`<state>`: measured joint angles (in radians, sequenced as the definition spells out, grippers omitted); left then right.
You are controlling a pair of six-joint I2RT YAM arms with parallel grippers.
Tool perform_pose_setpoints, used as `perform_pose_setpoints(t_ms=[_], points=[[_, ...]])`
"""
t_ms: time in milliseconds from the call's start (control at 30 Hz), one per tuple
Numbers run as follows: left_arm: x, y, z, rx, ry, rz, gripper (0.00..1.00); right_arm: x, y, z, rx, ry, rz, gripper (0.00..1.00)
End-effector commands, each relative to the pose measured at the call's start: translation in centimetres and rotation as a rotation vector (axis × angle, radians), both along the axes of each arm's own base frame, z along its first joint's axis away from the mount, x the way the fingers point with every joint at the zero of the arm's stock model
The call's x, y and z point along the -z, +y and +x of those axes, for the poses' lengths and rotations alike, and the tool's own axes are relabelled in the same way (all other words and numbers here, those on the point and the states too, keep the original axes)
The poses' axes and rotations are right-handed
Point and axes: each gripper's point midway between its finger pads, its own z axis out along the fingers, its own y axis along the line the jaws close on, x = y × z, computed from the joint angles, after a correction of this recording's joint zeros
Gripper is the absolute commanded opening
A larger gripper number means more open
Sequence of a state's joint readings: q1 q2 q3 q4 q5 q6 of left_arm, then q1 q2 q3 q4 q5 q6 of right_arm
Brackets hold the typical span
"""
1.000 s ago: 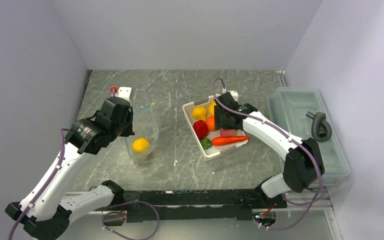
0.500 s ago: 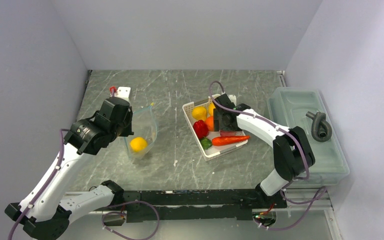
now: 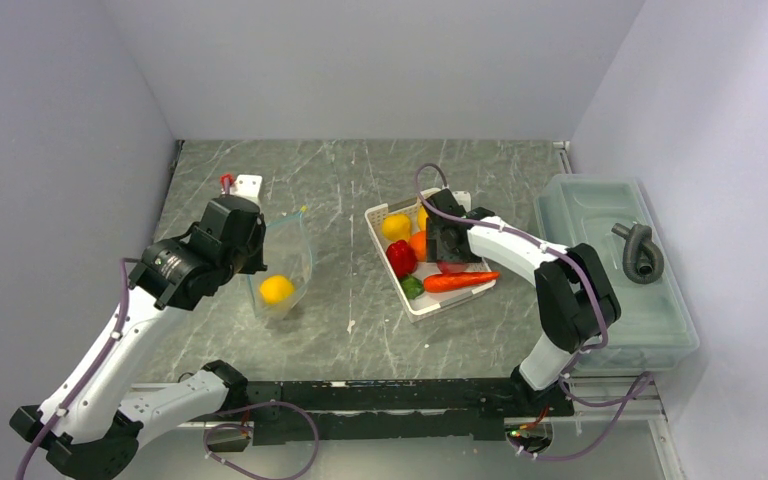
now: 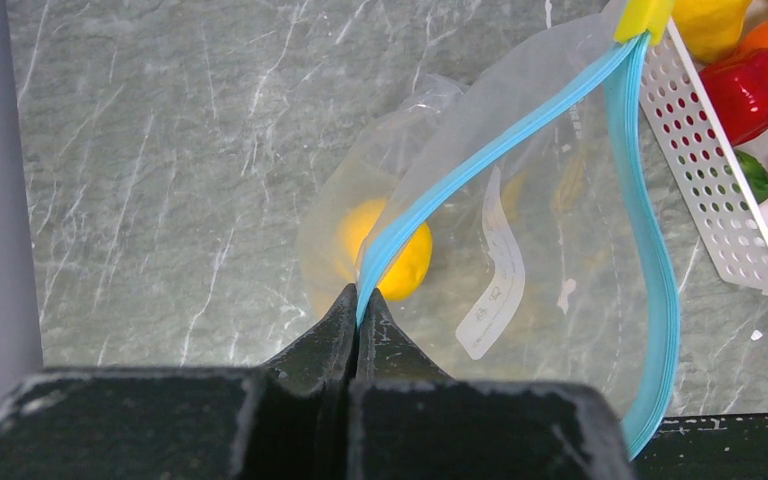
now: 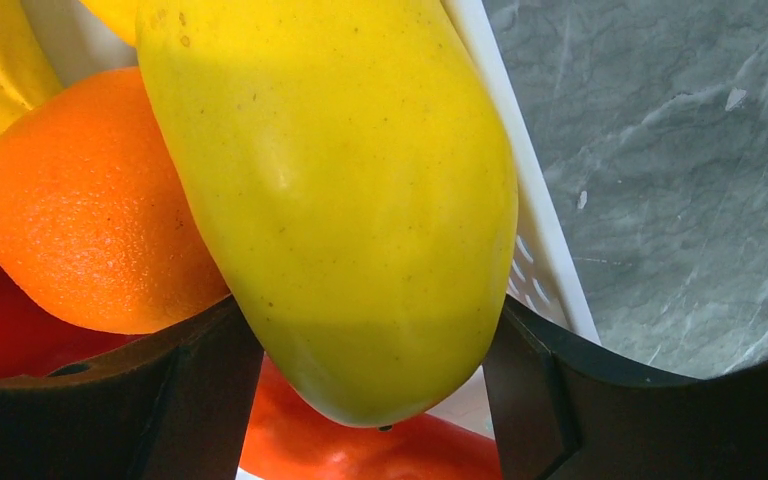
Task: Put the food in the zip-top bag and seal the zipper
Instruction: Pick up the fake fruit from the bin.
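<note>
The clear zip-top bag [image 3: 290, 262] stands open on the table left of centre, with a yellow lemon [image 3: 276, 289] inside. My left gripper [image 4: 358, 300] is shut on the teal-blue zipper [image 4: 500, 150] at the bag's near corner. The white basket [image 3: 430, 308] holds a second lemon [image 3: 396, 226], an orange [image 3: 420, 245], a red pepper [image 3: 401, 257], a carrot [image 3: 460, 281] and a small green piece [image 3: 412, 286]. My right gripper [image 5: 370, 350] is down in the basket. Its fingers [image 5: 190, 400] press both sides of the yellow potato-like piece [image 5: 340, 200], next to the orange [image 5: 80, 210].
A large translucent lidded bin [image 3: 600, 215] with a grey coiled part [image 3: 640, 250] on it stands at the right edge. A small white bracket [image 3: 247, 184] sits on the left gripper. The basket's rim [image 5: 530, 230] runs just right of the yellow piece.
My right arm has folded and lowered the gripper further into the basket, onto the yellow piece. The left gripper and the bag have stayed almost still.
</note>
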<state>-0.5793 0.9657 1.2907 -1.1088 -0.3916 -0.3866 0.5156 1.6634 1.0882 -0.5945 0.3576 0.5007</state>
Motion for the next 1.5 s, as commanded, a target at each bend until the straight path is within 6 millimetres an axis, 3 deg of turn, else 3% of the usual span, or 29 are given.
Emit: perform_pose_setpoints(t_ms=[0, 233, 767, 1167, 1467], points=[[-0.3, 0.6, 0.1, -0.016, -0.024, 0.014, 0.0, -0.5, 0.1, 0.3, 0.018, -0.026, 0.025, 0.66], [-0.3, 0.5, 0.0, -0.016, -0.027, 0.006, 0.0, -4.1, 0.3, 0.1, 0.011, -0.089, 0.079, 0.52], [-0.7, 0.3, -0.2, -0.01, -0.031, -0.017, 0.0, -10.6, 2.1, -1.6, -0.053, -0.192, 0.246, 0.47], [-1.0, 0.4, -0.4, -0.005, -0.03, -0.017, 0.0, -19.4, 7.7, -4.3, -0.233, -0.352, 0.411, 0.44], [-1.0, 0.2, -0.5, 0.006, -0.024, -0.021, 0.0, -26.5, 13.9, -7.2, -0.428, -0.458, 0.616, 0.43]])
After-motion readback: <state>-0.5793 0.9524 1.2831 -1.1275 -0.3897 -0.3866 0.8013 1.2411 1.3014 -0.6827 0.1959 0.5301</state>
